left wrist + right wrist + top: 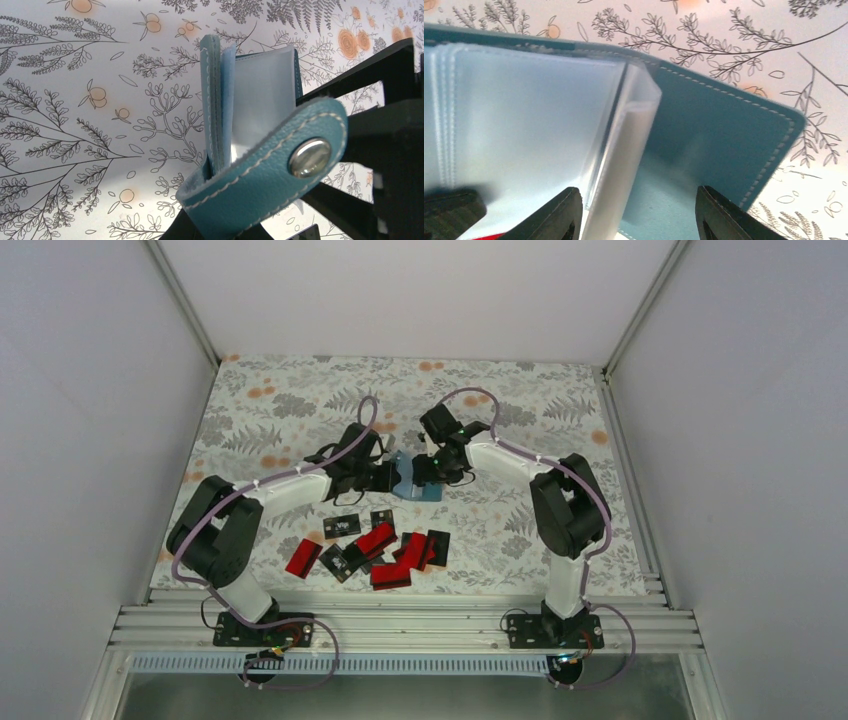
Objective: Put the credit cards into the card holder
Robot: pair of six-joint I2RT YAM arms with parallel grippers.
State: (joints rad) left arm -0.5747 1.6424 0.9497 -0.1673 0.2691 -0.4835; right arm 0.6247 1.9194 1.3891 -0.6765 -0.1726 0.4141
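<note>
Print on black cards illegible

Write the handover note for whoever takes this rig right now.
Left gripper: seems clamped on the holder, which is open.
Right gripper: jaws apart, straddling a clear sleeve.
Cards: red and black, in a loose pile on the table, nearer the bases than the holder.
Done: holder opened. A red sliver shows by the sleeves; unclear what it is.
Left: load the pile.
</note>
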